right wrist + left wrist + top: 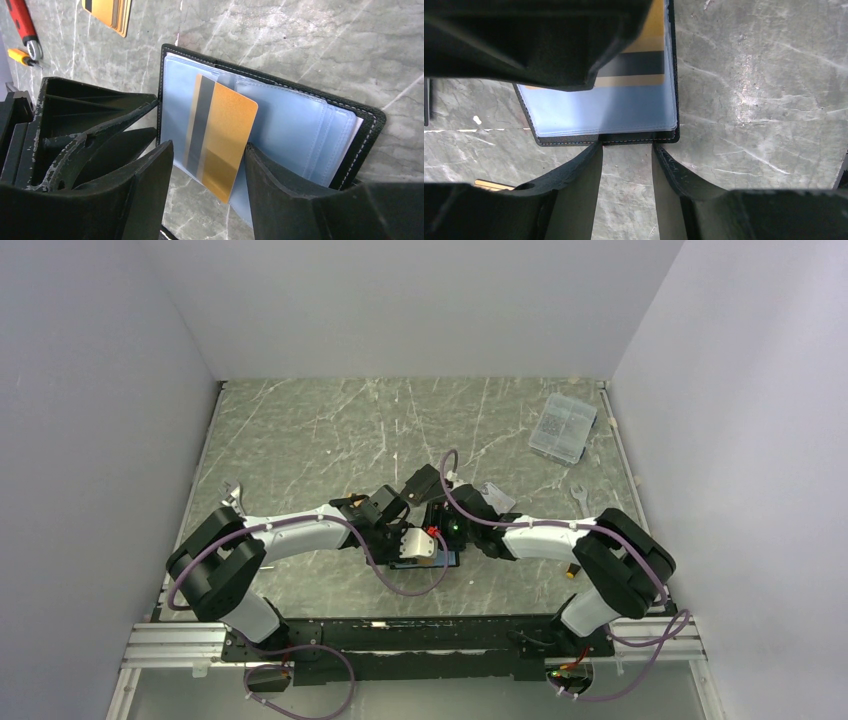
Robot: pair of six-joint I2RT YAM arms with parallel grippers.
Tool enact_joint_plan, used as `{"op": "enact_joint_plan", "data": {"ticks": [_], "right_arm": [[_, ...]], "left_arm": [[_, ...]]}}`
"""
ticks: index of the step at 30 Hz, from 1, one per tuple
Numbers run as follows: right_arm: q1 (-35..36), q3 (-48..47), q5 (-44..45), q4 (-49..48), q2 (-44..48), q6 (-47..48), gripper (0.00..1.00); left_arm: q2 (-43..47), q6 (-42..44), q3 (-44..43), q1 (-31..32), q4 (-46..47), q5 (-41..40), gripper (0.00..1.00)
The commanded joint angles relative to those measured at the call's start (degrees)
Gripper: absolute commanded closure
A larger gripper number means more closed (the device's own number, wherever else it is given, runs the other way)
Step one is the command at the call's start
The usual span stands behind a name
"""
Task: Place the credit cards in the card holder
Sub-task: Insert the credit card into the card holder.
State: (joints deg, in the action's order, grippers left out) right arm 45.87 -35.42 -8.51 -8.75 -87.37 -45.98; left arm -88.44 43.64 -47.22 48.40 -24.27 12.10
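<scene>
Card holder (300,125) lies open, orange-gold card (225,135) half pocketed. Your right end effector (209,147) straddles it, parted; left end effector (627,146), half-parted, meets the holder's edge. Next, push the card home.

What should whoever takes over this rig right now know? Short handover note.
Left gripper: open, fingertips against an edge of the black leather card holder, which lies open, light blue lining up.
Right gripper: open, fingers either side of the orange-gold credit card; no clamp visible.
Done: that card sits part-way in a sleeve, one end sticking out.
Left: push it home, then load the stack of cards lying on the grey marbled table; count unclear.
</scene>
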Motion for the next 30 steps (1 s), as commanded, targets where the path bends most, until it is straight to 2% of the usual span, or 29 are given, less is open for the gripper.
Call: {"op": "enact_joint_plan", "data": {"ticks": [1,6,10,12,20,25,28,30], "right_arm": [[0.08,-1.83,-1.3,2.5,-1.65,2.36,0.43],[-1.09,-1.44,0.38,5.3,0.45,2.84,0.42],[-1.07,-1.75,-0.97,4.31,-1.09,2.7,0.54],[-1.11,-1.36,-2.11,3.4,-0.81,2.5,0.56],[-6.32,-0.14,-9.73,2.42,2.11,3.66,0.52],[-8.15,0.19,-10.23,4.22,2.71,4.34,0.53],[-8.17,0.75,-10.66,2.13,1.98,3.21,0.61],[-8.16,0.92,-11.47,0.42,1.01,2.47,0.74]], "left_arm": [[0.1,0.37,1.25,-0.29,2.3,-0.76,0.54],[0.46,0.55,1.73,-0.32,2.39,-0.85,0.55],[0.64,0.4,2.26,-0.3,2.51,-1.01,0.55],[0.55,0.47,2.56,-0.28,2.5,-1.02,0.55],[0.47,0.74,3.04,-0.28,2.83,-1.31,0.55],[0.55,0.84,3.02,-0.33,2.74,-1.47,0.55],[0.47,0.83,2.93,-0.3,2.82,-1.62,0.55],[0.38,0.88,2.82,-0.28,2.88,-1.73,0.55]]}}
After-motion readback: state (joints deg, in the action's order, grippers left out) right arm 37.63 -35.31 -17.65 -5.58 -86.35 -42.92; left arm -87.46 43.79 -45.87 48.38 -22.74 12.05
